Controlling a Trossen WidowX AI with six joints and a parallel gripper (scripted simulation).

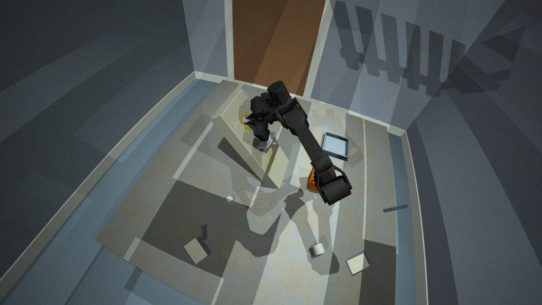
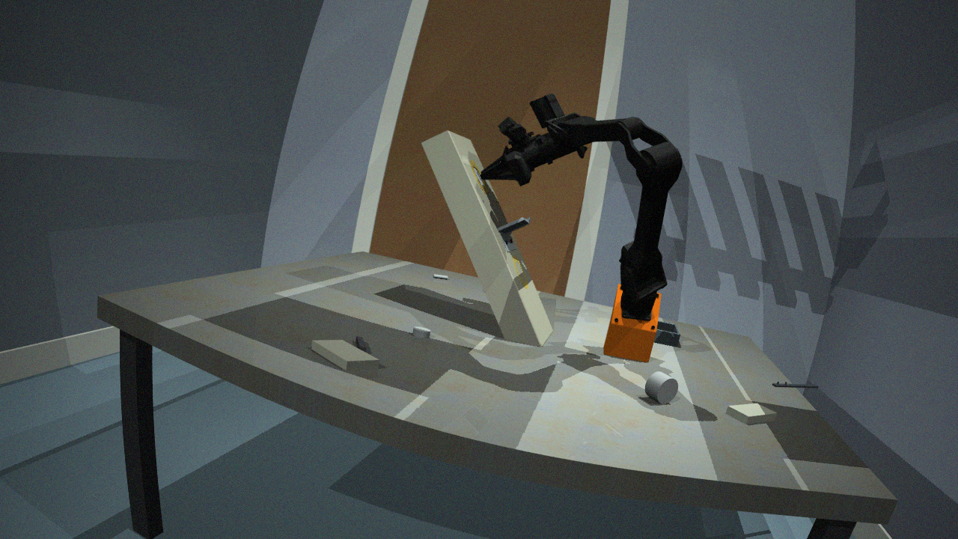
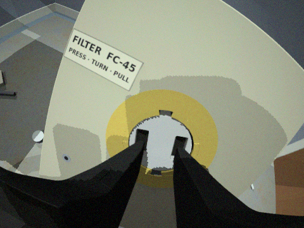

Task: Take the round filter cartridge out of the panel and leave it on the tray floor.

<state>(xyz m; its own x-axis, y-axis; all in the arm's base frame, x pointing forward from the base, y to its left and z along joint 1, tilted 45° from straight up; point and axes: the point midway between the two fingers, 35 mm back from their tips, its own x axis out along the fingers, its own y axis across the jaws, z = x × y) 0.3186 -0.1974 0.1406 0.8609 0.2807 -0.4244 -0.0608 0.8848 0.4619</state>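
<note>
The round grey filter cartridge (image 3: pixel 162 128) sits flush in the cream, tilted service panel (image 3: pixel 169 25) (image 1: pixel 227 113) (image 2: pixel 462 201), inside a yellow ring (image 3: pixel 202 131), under a label (image 3: pixel 103 59) reading FILTER FC-45, PRESS TURN PULL. My gripper (image 3: pixel 159 149) (image 1: pixel 248 120) (image 2: pixel 483 172) is partly open. Its two black fingertips sit at the two narrow slots on the cartridge face; I cannot tell how deep they reach. The grey tray (image 1: pixel 335 145) (image 2: pixel 670 332) lies flat on the table behind the arm's orange base (image 1: pixel 311 181) (image 2: pixel 631 328).
A grey lever handle (image 1: pixel 265 144) (image 2: pixel 514 226) sticks out of the panel lower down, above a second yellow ring (image 1: pixel 271 154). On the table lie a grey cylinder (image 1: pixel 316 250) (image 2: pixel 661 387), two flat cream blocks (image 1: pixel 195 250) (image 1: pixel 357 263) and a small white disc (image 1: pixel 229 198).
</note>
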